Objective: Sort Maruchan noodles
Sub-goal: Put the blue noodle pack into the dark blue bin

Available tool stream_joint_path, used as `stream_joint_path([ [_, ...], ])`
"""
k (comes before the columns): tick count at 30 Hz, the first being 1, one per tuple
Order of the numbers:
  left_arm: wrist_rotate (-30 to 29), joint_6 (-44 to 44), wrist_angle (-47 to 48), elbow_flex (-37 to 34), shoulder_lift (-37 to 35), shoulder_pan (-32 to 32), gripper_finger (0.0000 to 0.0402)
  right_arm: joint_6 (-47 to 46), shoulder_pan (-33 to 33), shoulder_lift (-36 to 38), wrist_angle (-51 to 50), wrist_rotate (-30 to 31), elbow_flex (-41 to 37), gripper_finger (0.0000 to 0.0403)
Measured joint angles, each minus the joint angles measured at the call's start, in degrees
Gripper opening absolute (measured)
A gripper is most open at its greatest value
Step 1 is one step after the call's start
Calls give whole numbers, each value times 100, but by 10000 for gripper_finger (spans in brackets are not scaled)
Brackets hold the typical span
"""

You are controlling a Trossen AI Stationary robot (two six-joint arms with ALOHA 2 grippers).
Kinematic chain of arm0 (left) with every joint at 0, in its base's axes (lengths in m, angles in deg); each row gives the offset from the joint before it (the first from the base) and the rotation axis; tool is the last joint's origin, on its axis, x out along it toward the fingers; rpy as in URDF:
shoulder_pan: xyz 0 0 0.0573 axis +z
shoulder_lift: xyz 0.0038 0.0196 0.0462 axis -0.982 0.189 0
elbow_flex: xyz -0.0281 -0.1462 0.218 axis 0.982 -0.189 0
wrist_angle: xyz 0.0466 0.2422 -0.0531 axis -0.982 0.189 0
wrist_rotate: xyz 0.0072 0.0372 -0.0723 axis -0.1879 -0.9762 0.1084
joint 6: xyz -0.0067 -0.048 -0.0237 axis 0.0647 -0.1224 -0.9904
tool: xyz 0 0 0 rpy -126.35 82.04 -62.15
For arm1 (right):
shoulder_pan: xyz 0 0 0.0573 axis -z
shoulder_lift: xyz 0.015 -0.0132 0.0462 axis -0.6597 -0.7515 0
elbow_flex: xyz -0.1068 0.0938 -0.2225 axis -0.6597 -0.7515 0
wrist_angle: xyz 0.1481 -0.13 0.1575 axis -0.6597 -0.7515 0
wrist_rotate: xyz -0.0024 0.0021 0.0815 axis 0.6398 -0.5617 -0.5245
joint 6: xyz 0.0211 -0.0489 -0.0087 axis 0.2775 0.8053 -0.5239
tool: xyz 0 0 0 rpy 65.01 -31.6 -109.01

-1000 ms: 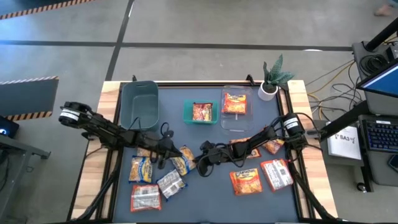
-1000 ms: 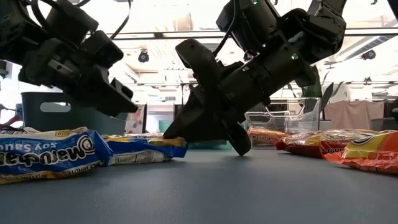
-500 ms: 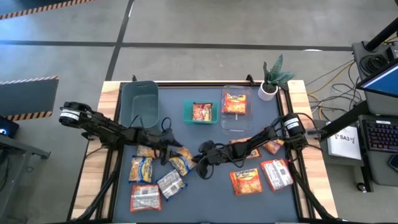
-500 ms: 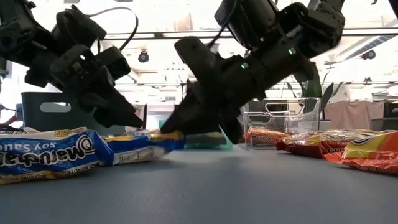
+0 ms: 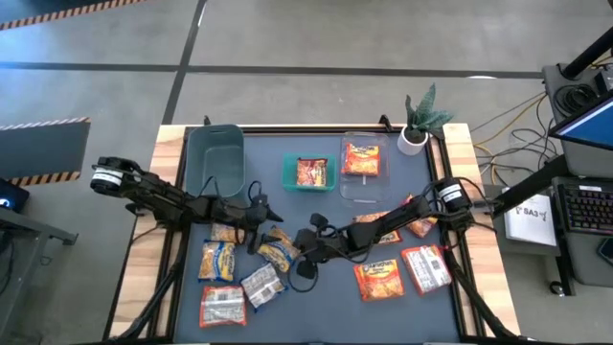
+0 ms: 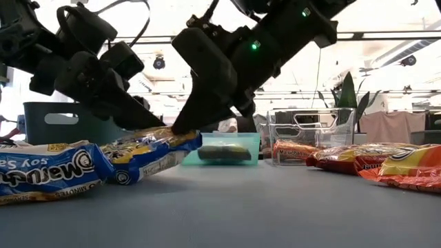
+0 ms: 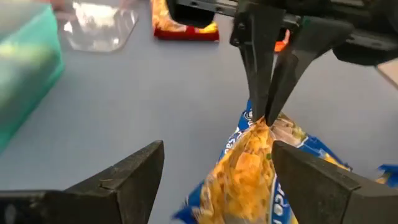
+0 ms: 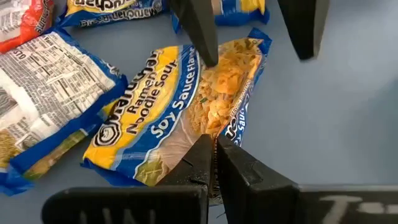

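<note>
On the dark mat at the table's point(image 5: 450, 172) middle, we are seeing the right gripper point(image 5: 299, 251) pinching one end of a yellow-and-blue noodle packet point(image 5: 278, 248) between closed fingers, lifting that end. The left gripper point(image 5: 261, 227) is hovering just beside it, fingers spread wide, gripping nothing. Other packets point(image 5: 380, 278) are lying around.

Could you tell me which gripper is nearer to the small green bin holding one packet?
Left. The left gripper is just below-left of the green bin; the right gripper sits farther down.
</note>
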Motion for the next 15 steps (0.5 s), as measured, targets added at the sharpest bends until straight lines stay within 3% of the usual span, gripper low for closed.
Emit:
stream_joint_path([
  [4,125,599,23,187,1,0,281,445,-11,0,-221,42,190,9],
  [9,943,1157,347,577,4,-9,273,1034,-11,-4,-488,156,403,9],
  [15,960,1331,1217,870,9,6,258,1632,-31,-4,-614,171,570,8],
])
